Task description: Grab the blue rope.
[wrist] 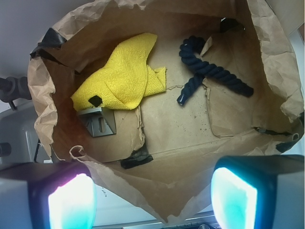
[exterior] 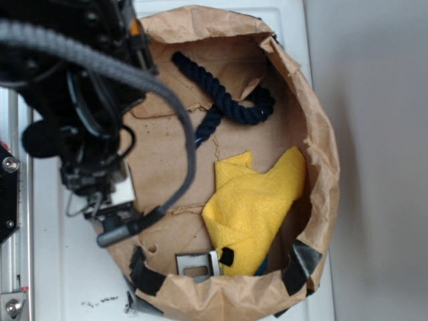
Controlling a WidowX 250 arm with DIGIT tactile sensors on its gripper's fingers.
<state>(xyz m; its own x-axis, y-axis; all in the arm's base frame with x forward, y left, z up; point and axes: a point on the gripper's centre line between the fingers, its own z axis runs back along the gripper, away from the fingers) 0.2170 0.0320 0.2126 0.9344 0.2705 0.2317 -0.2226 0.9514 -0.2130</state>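
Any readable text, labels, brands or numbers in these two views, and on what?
None readable in either view.
Blue rope: no tag or print.
Yellow cloth: small black tab at its edge, no legible mark.
Metal bracket: bare, slotted, no stamp visible.
Paper bag: plain brown with black tape, no printing.
Tool: open, glowing pads only, no lettering.

My arm (exterior: 80,100): black housing, bulky, glossy in places. Thick grey braided cable (exterior: 134,80) sweeps across it, curves down to grey metal plug end. Thin black wires loop along side. Small orange patch near top. Silver bracket and wire clip low on wrist. My gripper (wrist: 152,195): two fingers (wrist: 71,202), dark shells, pads glowing pale cyan, pink tinge on one edge.
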